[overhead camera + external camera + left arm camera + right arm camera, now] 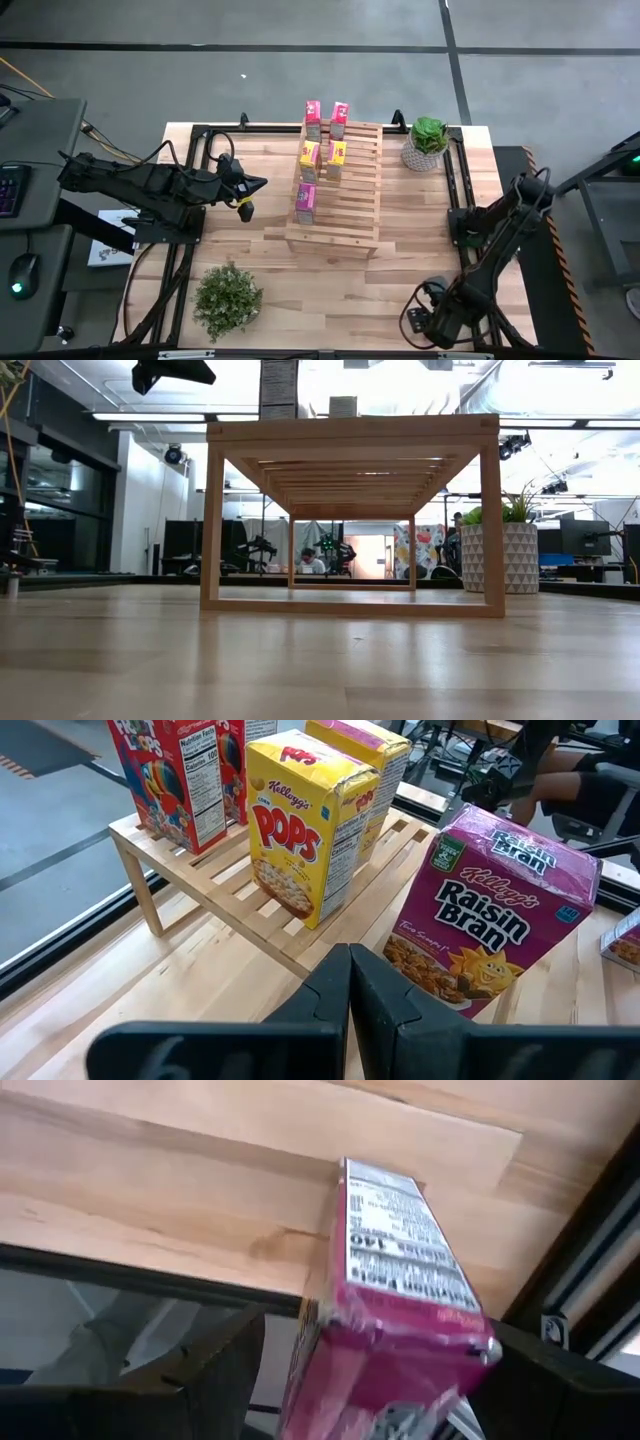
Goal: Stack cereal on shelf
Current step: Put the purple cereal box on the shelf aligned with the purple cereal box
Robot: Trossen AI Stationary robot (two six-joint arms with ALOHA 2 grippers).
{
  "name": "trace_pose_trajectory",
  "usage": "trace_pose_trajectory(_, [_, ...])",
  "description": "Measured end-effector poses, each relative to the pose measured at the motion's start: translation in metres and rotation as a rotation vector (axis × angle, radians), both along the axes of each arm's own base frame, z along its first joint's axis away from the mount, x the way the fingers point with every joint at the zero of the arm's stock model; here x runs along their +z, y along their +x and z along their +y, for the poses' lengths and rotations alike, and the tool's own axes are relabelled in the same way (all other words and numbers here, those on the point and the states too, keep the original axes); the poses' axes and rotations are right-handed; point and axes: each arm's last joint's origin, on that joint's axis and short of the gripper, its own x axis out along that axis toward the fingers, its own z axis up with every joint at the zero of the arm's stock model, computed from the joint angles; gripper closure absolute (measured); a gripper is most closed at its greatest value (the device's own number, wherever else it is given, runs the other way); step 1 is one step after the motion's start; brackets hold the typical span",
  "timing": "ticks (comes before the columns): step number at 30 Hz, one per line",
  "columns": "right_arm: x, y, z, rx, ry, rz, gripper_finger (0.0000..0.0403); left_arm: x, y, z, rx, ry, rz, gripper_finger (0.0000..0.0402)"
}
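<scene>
While the left gripper (246,196) hangs just beside the left edge of the shelf (355,190), its two dark matte fingers (385,1010) are pressed together with nothing between them. That shelf is a light-wood rack of parallel flat slats on square-section legs, standing mid-table on the plank tabletop (420,250). Five small rectangular cardboard cereal boxes stand upright on it in the high view: a red pair (313,118) at the far end, a yellow pair (310,156) in the middle, and a magenta Raisin Bran box (306,199) at the near end. In the left wrist view the glossy printed faces read clearly: the yellow Pops box (300,830) sits on the slats, the magenta box (490,925) stands close to the closed fingers, apart from them. At the table's near right corner, the right gripper (432,322) straddles a sixth box, a magenta carton (400,1320), which the right wrist view shows tilted, creased at one end, over the wood edge. Two potted green plants sit on the table: one in a white patterned pot (427,142) at the far right, one bushy (227,297) at the near left.
</scene>
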Motion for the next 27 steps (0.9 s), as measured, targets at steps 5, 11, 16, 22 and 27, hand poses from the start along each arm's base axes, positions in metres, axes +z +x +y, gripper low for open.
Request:
trace_pose_trajectory(5, [-0.005,0.002,0.001,0.005,-0.015,0.013,0.0123,0.000,0.000,0.000,-0.003,0.007,0.003,0.0401])
trace_pose_trajectory(11, [-0.005,0.000,-0.001,0.010,-0.025,0.049,0.0190,0.000,0.000,0.000,-0.004,0.007,0.003,0.0401])
trace_pose_trajectory(16, [0.005,-0.002,-0.004,0.074,0.025,0.007,0.0254,0.000,0.000,0.000,-0.003,0.007,0.003,0.0401])
trace_pose_trajectory(22, [0.055,-0.002,-0.019,0.205,0.199,-0.322,0.0276,0.000,0.000,0.000,-0.003,0.007,0.003,0.0401])
trace_pose_trajectory(27, [0.111,0.019,-0.057,0.077,0.146,-0.899,0.0277,0.000,0.000,0.000,-0.001,0.001,-0.002,0.0401])
